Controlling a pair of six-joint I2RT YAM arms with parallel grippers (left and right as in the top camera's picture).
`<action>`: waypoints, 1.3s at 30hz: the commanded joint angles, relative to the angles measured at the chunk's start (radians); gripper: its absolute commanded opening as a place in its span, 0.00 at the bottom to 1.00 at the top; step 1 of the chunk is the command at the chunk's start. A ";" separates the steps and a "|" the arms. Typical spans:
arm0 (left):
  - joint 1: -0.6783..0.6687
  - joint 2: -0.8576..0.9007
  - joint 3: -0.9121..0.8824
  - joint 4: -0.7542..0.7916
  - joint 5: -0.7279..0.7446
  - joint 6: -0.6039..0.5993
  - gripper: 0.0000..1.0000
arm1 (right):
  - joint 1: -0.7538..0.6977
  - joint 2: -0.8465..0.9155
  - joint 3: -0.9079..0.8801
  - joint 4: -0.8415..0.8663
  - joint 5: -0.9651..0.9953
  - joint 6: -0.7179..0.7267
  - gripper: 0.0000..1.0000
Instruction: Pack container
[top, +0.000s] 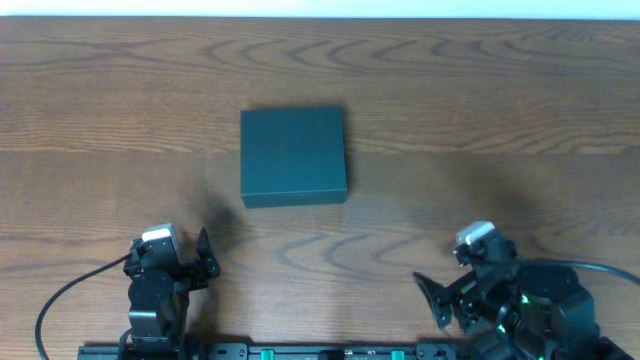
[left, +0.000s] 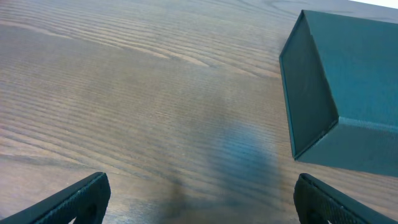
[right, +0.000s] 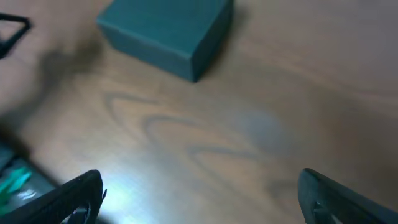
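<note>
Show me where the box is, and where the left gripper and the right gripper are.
Box (top: 293, 155), overhead view, middle of its top face.
Left gripper (left: 202, 183), left wrist view, midway between its open fingertips.
Right gripper (right: 200, 177), right wrist view, midway between its open fingertips.

left arm (top: 152, 295): black, silver wrist cap | right arm (top: 540, 300): black, green light | left tool (left: 202, 186): black fingers

The overhead view is evenly and softly lit, fairly sharp, the table (top: 450, 90) matte without glare; faint grey shadows smudge the wood at its left and right; the left wrist view is crisp, a dim bluish shadow lying beside the container (left: 354, 74); the right wrist view is blurred throughout, with pale glare at lower left.
</note>
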 joint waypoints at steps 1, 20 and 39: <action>0.006 -0.008 -0.015 0.006 -0.017 0.017 0.95 | -0.026 -0.065 -0.090 0.074 0.114 -0.114 0.99; 0.006 -0.008 -0.015 0.006 -0.017 0.017 0.96 | -0.051 -0.456 -0.683 0.347 0.112 -0.153 0.99; 0.006 -0.008 -0.015 0.006 -0.017 0.017 0.95 | -0.051 -0.455 -0.699 0.348 0.105 -0.138 0.99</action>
